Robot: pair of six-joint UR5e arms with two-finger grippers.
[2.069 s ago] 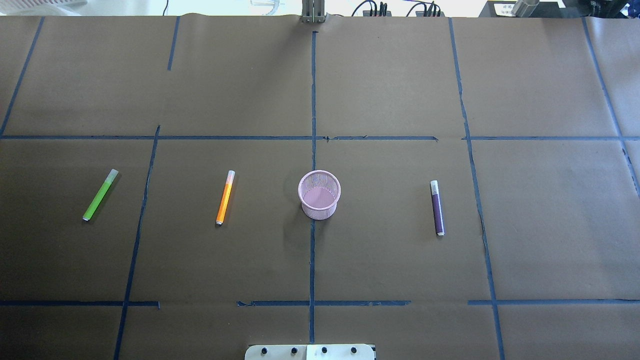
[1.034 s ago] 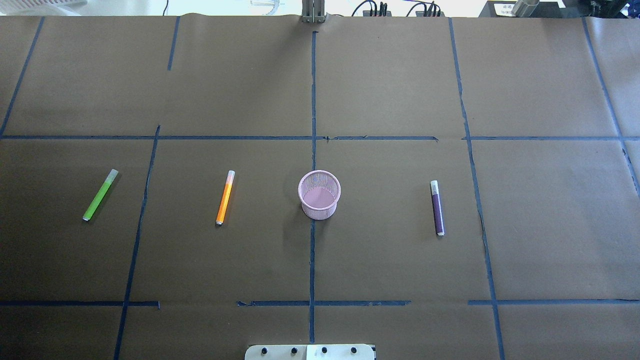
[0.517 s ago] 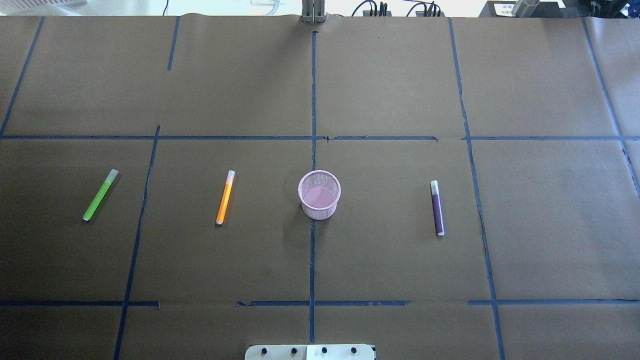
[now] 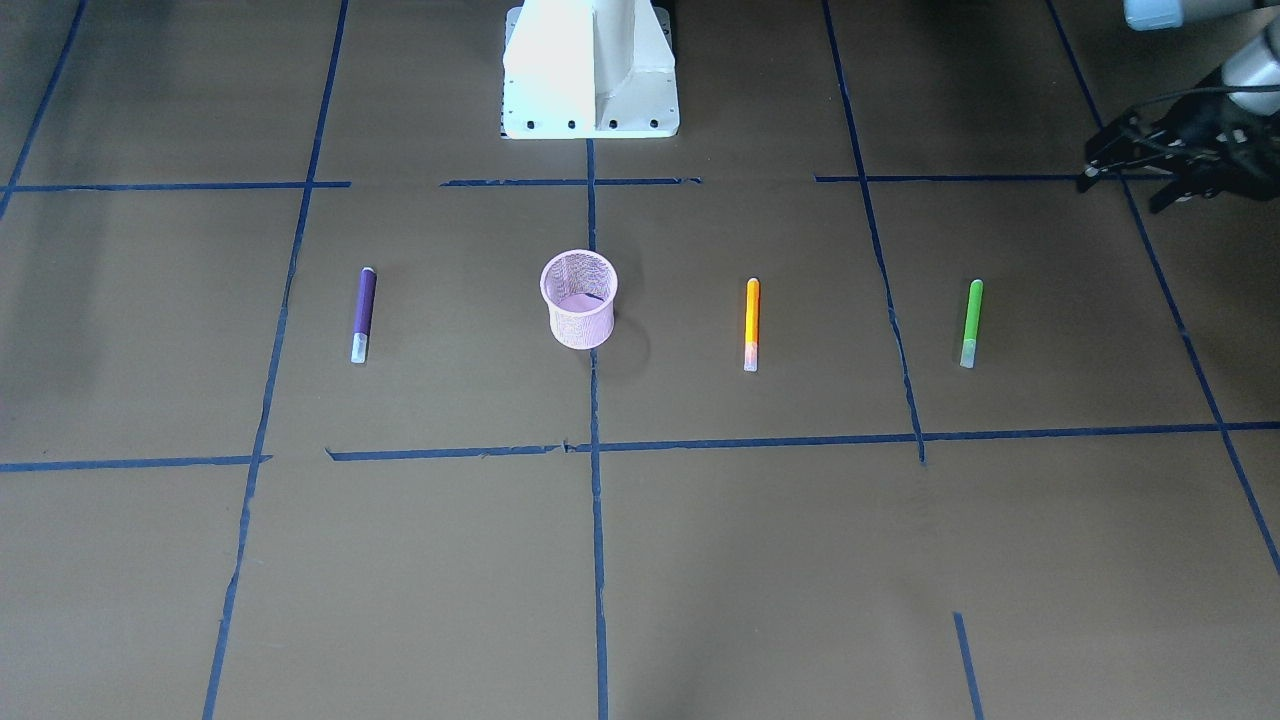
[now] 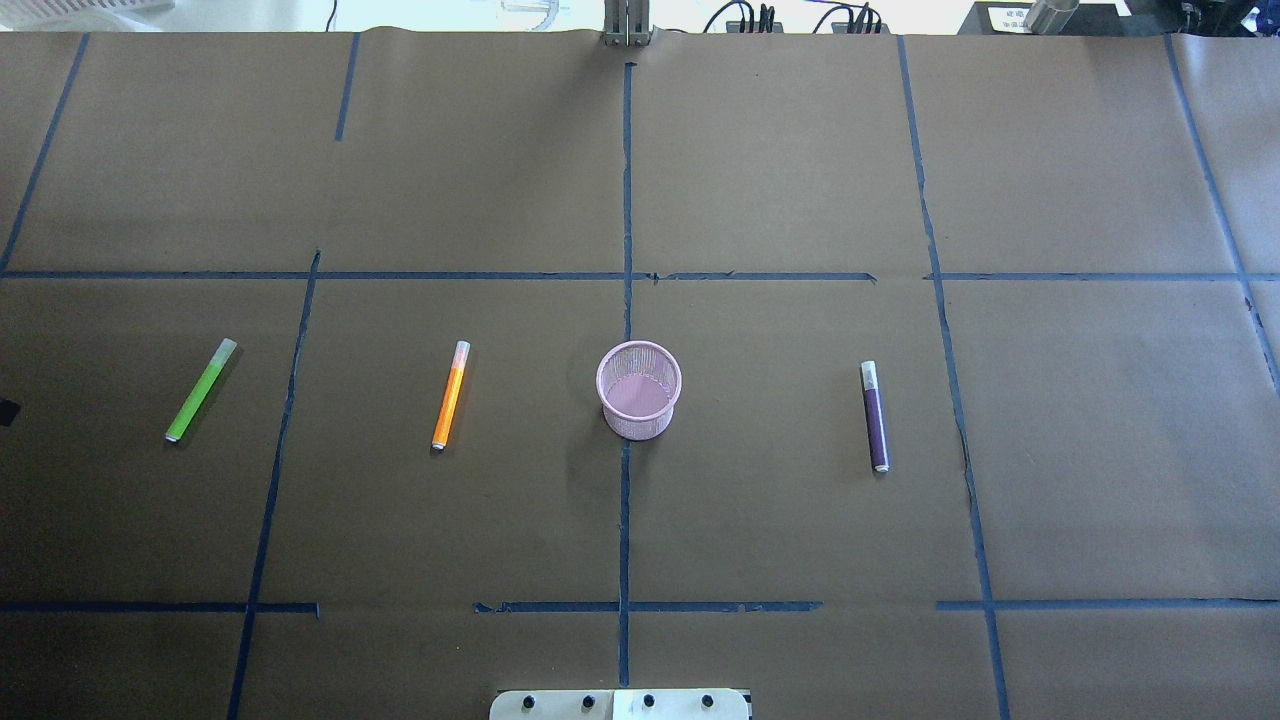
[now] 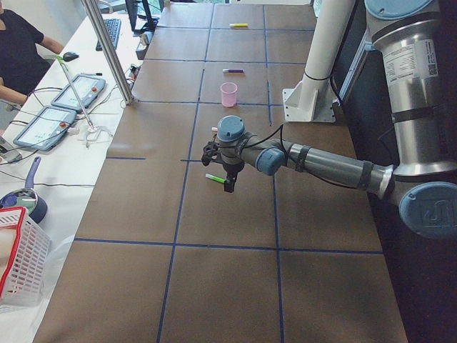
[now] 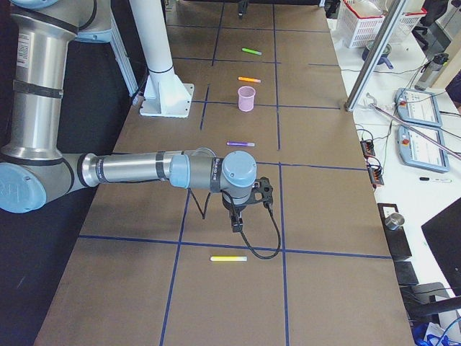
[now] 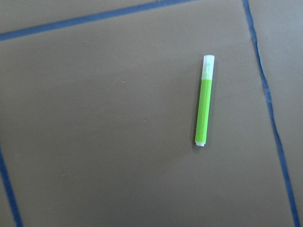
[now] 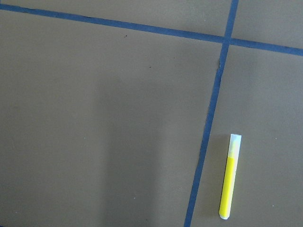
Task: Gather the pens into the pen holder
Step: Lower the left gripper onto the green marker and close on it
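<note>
The pen holder point(image 5: 639, 390) is standing empty; green pen point(image 5: 200, 390) and orange pen point(image 5: 450, 395) are lying at its nine o'clock, purple pen point(image 5: 875, 416) at three. The left end effector point(image 4: 1122, 192) is hanging open; so is the right end effector point(image 7: 236, 220).

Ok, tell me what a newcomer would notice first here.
The pink cup stands in the middle of the table, with bright pens lying on either side: orange pen and green pen toward the robot's left, purple pen toward its right. A yellow pen lies alone at the far right end.
</note>
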